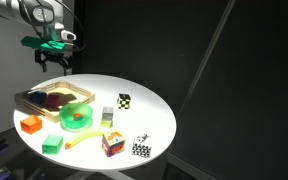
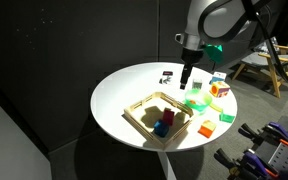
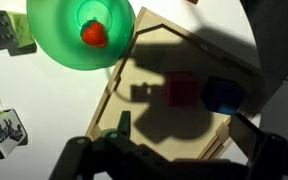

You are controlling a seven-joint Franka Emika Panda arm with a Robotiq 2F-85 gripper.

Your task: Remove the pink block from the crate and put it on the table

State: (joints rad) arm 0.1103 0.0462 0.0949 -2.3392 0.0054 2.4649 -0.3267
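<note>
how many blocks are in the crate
2. In the crate, the pink block lies in the shadowed middle; the blue block sits beside it, nearer the rim. The wrist view cuts off one edge, so another could be hidden.

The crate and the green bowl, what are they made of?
The crate looks like pale bare wood: light tan, matte rim. The green bowl looks like plastic: bright even colour, smooth and a little see-through. I can't be sure.
</note>
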